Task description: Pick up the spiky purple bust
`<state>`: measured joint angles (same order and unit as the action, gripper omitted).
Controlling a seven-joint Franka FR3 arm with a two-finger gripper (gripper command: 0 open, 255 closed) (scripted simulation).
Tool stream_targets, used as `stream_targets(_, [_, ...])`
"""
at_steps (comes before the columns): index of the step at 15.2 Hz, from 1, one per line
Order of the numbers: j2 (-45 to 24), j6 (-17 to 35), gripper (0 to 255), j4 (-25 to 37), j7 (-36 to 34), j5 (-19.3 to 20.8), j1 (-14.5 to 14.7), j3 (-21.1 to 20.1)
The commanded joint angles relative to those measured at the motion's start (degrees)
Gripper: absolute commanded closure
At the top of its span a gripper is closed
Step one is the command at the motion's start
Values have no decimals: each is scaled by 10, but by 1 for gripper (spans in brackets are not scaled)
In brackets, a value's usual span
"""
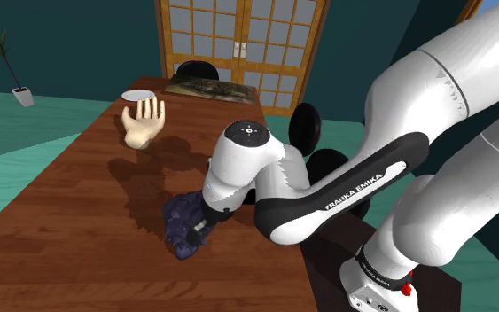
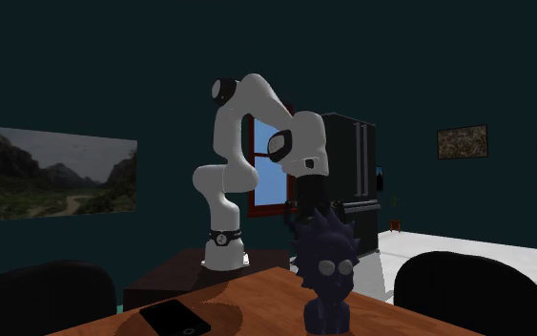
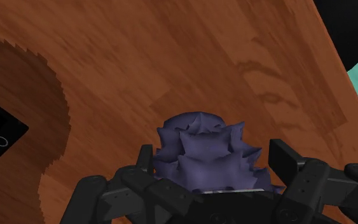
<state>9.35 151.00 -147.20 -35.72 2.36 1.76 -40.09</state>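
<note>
The spiky purple bust stands upright on the wooden table, with pale eyes and dark spikes on its head. From the shoulder view the bust is near the table's right edge, partly behind my arm. My black gripper comes down onto the back of its head. Along the hand, the spiky head lies between the two fingers of the gripper. The fingers stand apart; one finger shows a thin gap to the spikes, the other sits right beside them.
A pale hand sculpture, a small plate and a dark mat lie toward the table's far end. A black phone lies flat near the bust. Black chairs stand along the table edge beside my stand.
</note>
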Motion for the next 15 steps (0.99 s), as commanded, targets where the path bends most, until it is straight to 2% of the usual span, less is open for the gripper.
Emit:
stream_targets(1, [-19, 20, 0, -4, -21, 25, -10, -9])
stream_targets(4, [-33, 32, 0, -7, -38, 47, -17, -14])
stream_targets(5, [-34, 33, 255, -6, -38, 48, -18, -14])
stream_targets(13, [-34, 32, 255, -5, -39, 48, -18, -14])
stream_targets(15, [-24, 24, 255, -5, -27, 32, -13, -11])
